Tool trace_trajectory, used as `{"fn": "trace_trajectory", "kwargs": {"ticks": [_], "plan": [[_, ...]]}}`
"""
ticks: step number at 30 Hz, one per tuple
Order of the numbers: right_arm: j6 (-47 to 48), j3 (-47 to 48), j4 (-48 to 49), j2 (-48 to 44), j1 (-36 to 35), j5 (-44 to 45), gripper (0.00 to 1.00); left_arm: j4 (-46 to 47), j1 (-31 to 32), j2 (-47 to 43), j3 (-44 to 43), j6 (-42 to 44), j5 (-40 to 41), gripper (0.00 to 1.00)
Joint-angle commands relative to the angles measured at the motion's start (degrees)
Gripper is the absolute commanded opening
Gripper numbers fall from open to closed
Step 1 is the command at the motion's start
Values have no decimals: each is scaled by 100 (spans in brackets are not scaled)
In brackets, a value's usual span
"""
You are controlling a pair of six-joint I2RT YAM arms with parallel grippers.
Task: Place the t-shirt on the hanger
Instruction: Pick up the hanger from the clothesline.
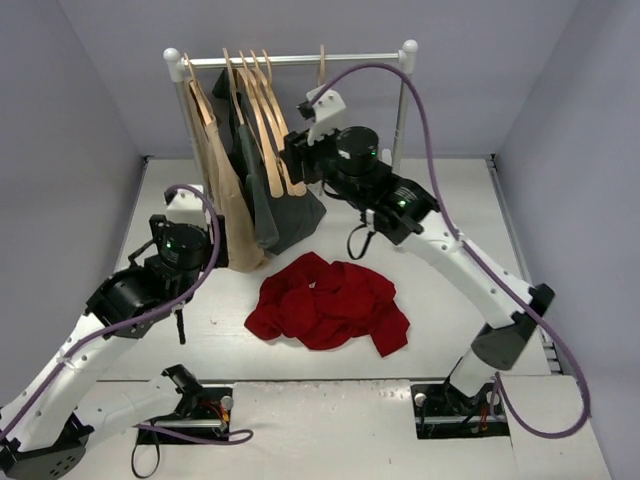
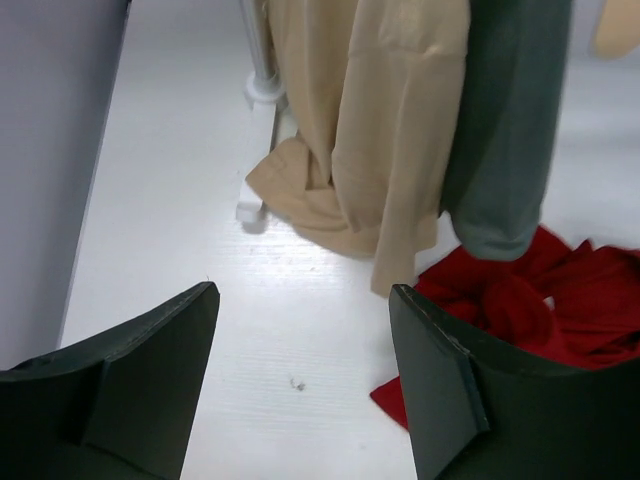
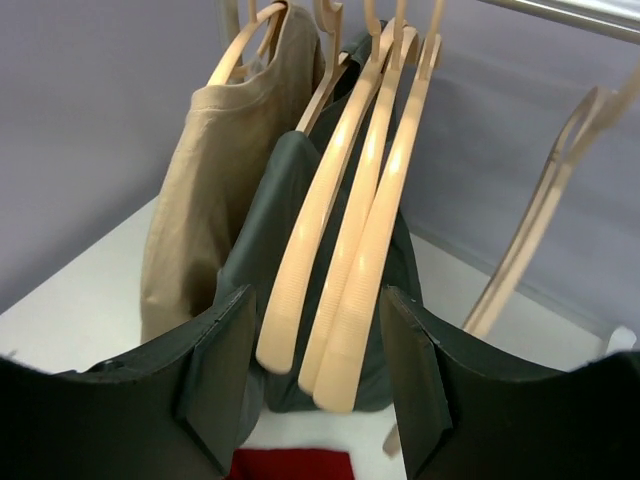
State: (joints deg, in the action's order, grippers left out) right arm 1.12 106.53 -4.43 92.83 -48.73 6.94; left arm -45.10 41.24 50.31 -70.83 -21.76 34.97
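1. The t-shirt (image 1: 330, 305) lies crumpled in a heap on the table (image 1: 235, 350), in front of the rack (image 1: 300, 60) and between the two arms. Its neck and sleeves cannot be made out among the folds
2. In the left wrist view the t-shirt is cut off by the picture's right edge and partly covered by one finger. In the right wrist view only a small red strip shows at the bottom edge
3. The right claw (image 3: 318, 300) is up at the rack, its jaws half-wide around the lower ends of three bare hangers (image 3: 350, 250). A gap shows beside one finger, so it grips nothing. Which of these hangers belongs to the task I cannot tell
4. The hooks of these hangers are cut off at the top of the right wrist view. In the top view the fingers of the right claw show at the hangers
5. The left claw (image 2: 302, 295) is well above the table, jaws wide, with nothing between them. The t-shirt's edge is just beyond it
6. A beige garment (image 1: 228, 215) and a dark green garment (image 1: 290, 215) hang at the left part of the rack, and their lower ends cover part of its foot. A lone hanger (image 1: 322, 65) hangs further right and is blurred in the right wrist view
7. The table is white and matt with a fine grain. Pale lilac-grey walls (image 1: 80, 120) close it on three sides
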Motion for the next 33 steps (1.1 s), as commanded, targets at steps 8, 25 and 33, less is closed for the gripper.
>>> {"fn": "trace_trajectory", "kwargs": {"ticks": [8,25,33], "plan": [[486,1941,382,1571,65,807,44,625,-1020,-83,815,287,-772,64],[188,2267,733,2103,465,625,29,730,-1571,-188,948,234,-1326,64],[111,2279,751,2301,557,386,29,757,-1593,-209,983,243,-1443,64]]}}
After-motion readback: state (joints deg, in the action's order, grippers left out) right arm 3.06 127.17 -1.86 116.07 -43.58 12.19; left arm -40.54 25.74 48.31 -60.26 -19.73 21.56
